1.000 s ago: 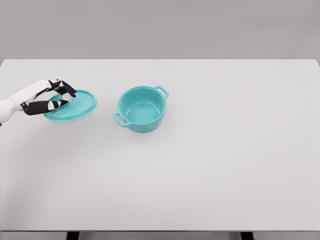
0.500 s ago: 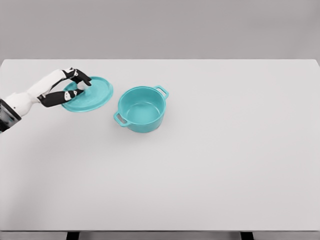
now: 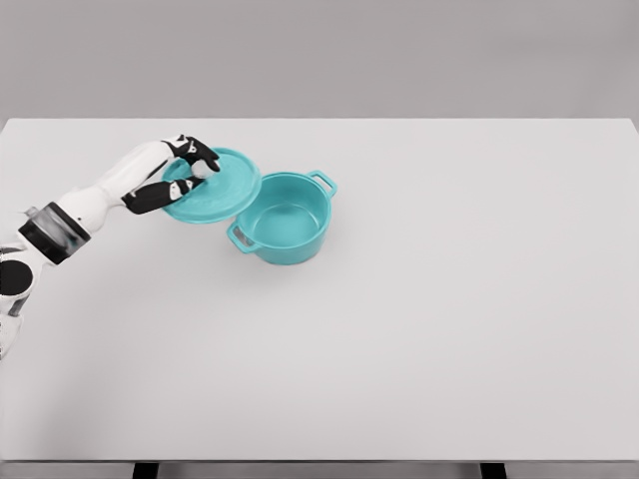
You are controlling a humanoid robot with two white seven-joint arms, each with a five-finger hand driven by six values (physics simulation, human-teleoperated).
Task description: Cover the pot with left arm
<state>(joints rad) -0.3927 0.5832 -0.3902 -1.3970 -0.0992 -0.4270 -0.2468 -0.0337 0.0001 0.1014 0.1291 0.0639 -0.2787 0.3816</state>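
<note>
**Mia:** So, where is the lid [image 3: 215, 187] now?

**Ben:** The left hand [image 3: 180, 172] holds it. The fingers [image 3: 196, 152] pinch around the small white knob [image 3: 199, 170] on top. The lid is up in the air, a bit tilted, just left of the teal pot [image 3: 286, 218].

**Mia:** Is it on the pot?

**Ben:** No, not yet. The right edge of the lid looks like it reaches over the pot's left rim. I can't tell for sure if they touch, since the camera looks from above.

**Mia:** Is there something in the pot?

**Ben:** It looks empty. I can see its teal bottom. It stands upright on the white table [image 3: 449, 299], with one handle [image 3: 323, 181] at the back and one handle [image 3: 240, 238] at the front.

**Mia:** What about the other arm?

**Ben:** I can't see the right arm at all. Only the left arm comes in from the left side.

**Mia:** So how much is done?

**Ben:** I think the pick-up part is done and the lid is nearly there. What is left is to bring the lid right over the middle of the pot, make it flat, put it down on the rim, and let go.
</note>
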